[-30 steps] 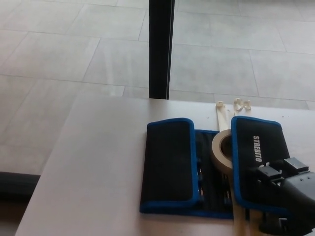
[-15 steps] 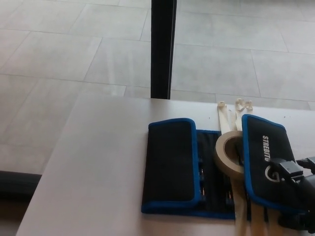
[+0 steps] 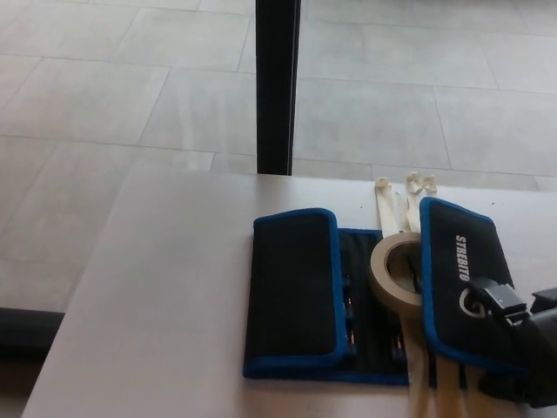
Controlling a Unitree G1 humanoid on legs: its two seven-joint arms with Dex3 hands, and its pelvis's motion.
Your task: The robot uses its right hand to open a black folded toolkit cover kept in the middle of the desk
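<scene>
at the desk's (image 3: 174, 287) right edge, the right robot hand (image 3: 513, 335) grips the toolkit cover's (image 3: 461, 287) raised flap.

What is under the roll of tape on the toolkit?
The tape roll stands on the toolkit's open middle section, over cream strips of tape. Tools in those dark pockets cannot be made out; the right flap hides the rest.
</scene>
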